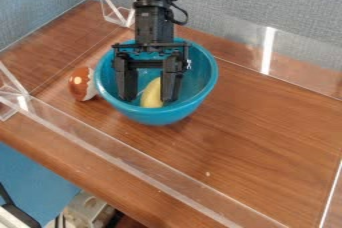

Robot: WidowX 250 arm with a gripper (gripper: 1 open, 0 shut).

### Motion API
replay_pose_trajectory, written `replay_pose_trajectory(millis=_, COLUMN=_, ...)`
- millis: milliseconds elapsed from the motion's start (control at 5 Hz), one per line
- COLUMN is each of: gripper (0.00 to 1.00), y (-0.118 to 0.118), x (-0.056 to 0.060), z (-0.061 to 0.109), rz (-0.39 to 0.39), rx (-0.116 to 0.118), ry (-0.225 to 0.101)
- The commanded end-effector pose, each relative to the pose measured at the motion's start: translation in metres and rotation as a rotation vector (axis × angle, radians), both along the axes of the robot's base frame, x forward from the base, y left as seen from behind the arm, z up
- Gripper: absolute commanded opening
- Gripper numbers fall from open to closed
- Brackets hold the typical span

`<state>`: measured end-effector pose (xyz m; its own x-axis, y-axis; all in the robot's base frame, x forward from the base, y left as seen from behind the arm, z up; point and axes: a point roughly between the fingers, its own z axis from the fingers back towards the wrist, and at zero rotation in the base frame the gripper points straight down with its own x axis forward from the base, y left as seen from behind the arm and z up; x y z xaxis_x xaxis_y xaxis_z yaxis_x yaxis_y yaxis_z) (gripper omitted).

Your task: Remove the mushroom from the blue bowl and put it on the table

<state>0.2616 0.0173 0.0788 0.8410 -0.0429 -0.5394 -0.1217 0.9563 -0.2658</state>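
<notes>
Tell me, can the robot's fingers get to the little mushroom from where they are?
Probably not right away. The open fingers reach down inside the blue bowl, around the yellow banana piece. The mushroom sits outside on the table, beside the bowl, so its wall stands between them. Lifting out first should work.

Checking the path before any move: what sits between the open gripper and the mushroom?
In the camera view, the blue bowl's left wall separates them: the gripper is down inside the bowl, the mushroom lies outside on the table.
</notes>
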Motion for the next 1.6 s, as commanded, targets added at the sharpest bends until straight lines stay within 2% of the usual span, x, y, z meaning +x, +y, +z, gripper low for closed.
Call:
replay_pose_trajectory(millis=0, gripper=1.00, y=-0.007, x=0.002, z=0.021, rz=-0.044, rx=0.000, ry=-0.104)
replay_pose_trajectory(millis=400, gripper=1.00, y=-0.022, x=0.007, z=0.018, rz=-0.117, rx=-0.030, ry=-0.135)
replay_pose_trajectory(millis=800, gripper=1.00, y=-0.006, x=0.018, z=0.027, rz=-0.077, rx=-0.034, ry=-0.127)
replay_pose_trajectory(millis=1400, gripper=1.00, y=-0.011, x=0.013, z=-0.008, rz=-0.005, rx=-0.039, ry=-0.108)
